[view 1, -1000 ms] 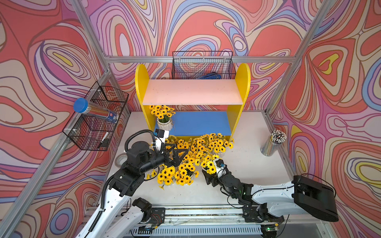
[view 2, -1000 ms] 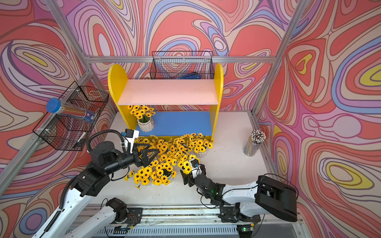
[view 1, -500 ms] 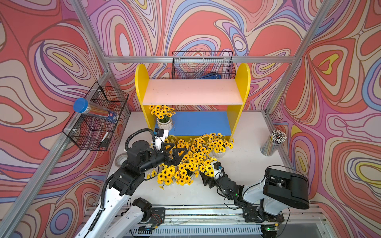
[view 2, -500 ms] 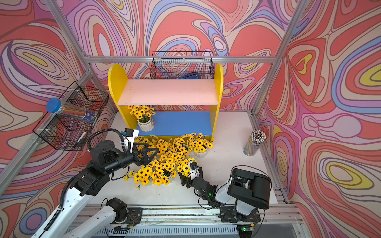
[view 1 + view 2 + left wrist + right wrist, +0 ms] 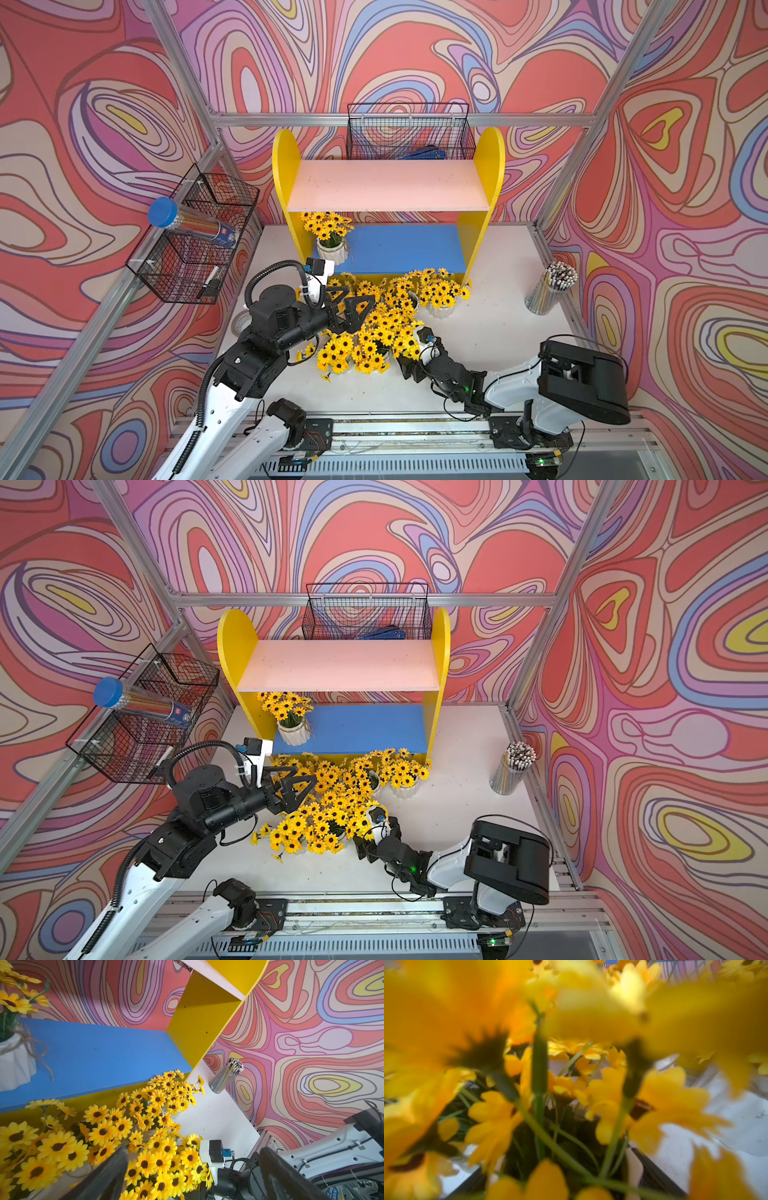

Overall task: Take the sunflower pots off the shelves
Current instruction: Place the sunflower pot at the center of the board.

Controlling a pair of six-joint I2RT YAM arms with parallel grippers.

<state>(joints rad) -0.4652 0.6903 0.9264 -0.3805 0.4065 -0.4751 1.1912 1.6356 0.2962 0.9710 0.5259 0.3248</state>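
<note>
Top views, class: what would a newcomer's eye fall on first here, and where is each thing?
The swirling red, pink and purple walls strike first. Next comes a dense yellow crowd of sunflower pots on the white table just in front of the shelves. One more sunflower pot stands alone on the blue lower board, at its left end.

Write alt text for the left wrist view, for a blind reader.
Sunflower pots crowd the white table before the blue lower board, where one more sunflower pot sits. The open left gripper frames the foreground; a cup of pencils stands beyond.
</note>
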